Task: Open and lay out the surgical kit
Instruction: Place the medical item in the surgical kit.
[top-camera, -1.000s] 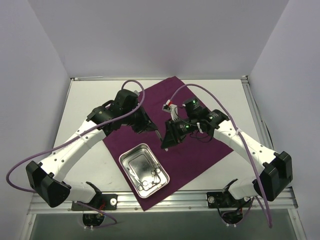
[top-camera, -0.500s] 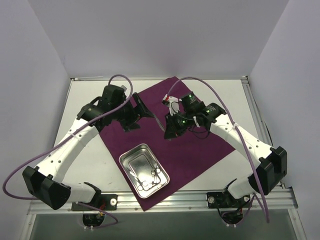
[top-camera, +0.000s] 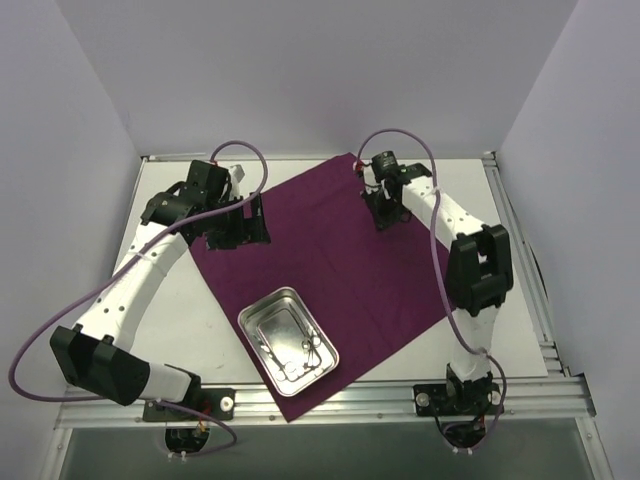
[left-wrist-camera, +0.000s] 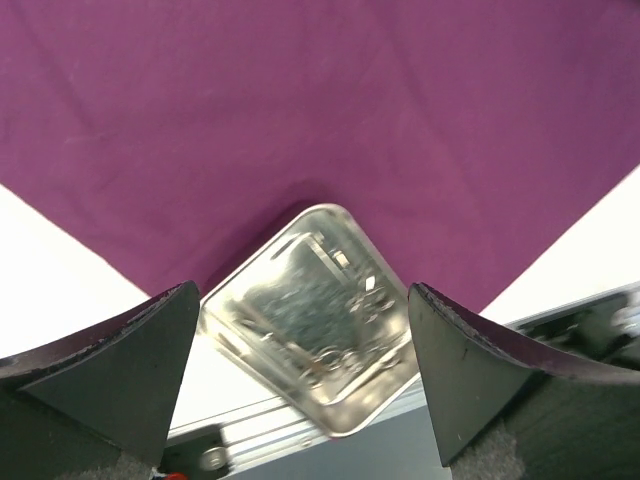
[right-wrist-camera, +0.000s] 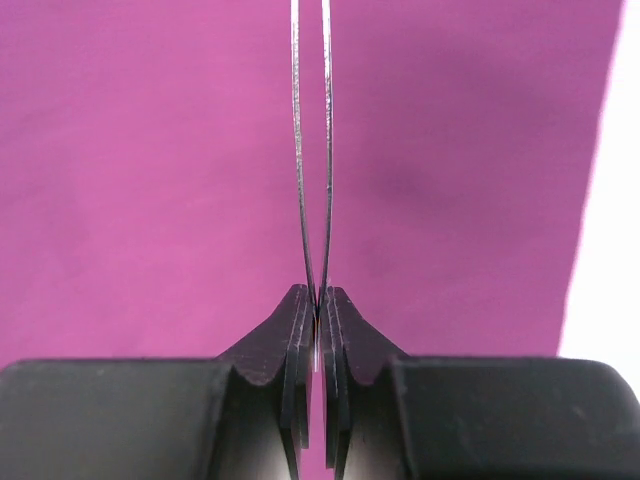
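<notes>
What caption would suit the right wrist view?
Right tool shut on a slim tweezer-like steel instrument, held over the spread maroon cloth wrap.

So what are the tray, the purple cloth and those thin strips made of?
Tray: probably polished steel, shiny and mirror-like.
Cloth: looks like woven fabric, matte with no shine.
Strips: likely metal, very thin with bright glinting edges.
</notes>
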